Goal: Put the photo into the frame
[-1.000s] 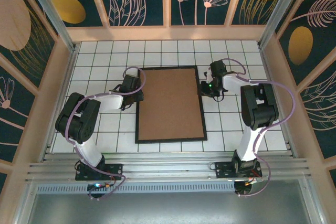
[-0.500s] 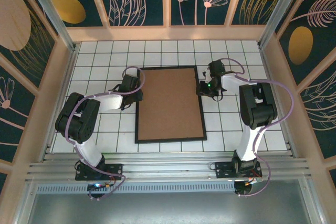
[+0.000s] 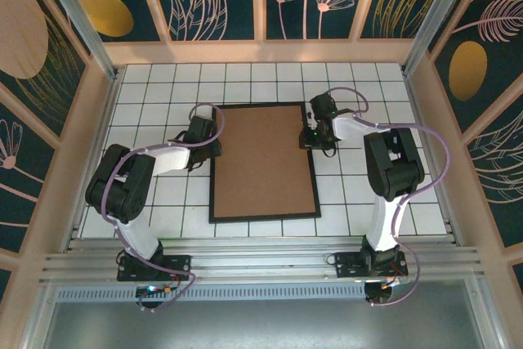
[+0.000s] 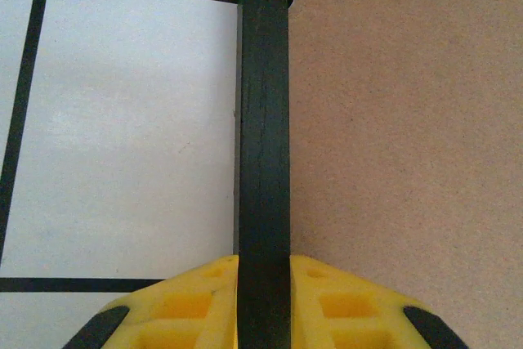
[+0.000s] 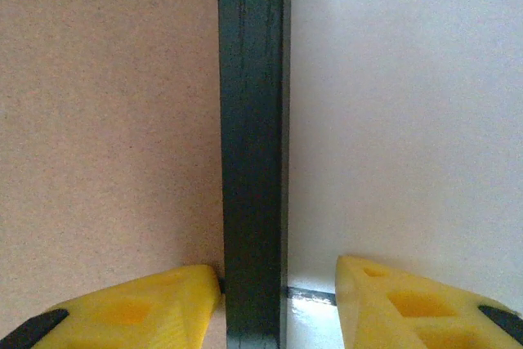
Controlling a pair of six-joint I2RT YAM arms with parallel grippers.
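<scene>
white tiled table [image 3: 245, 79]: black frame [image 3: 261, 218] lies flat at centre, brown board [image 3: 263, 161] inside it. left gripper [image 4: 263, 267] pinches its 9 o'clock rail; right gripper [image 5: 278, 271] straddles the 3 o'clock rail, fingers spread, one touching.

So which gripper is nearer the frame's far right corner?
Right. The right gripper straddles the frame near that corner; the left gripper clamps its left rail, across the board.

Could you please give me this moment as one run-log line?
left gripper: shut on frame, left rail | right gripper: open, astride right rail | frame: flat on table, backing board up
</scene>
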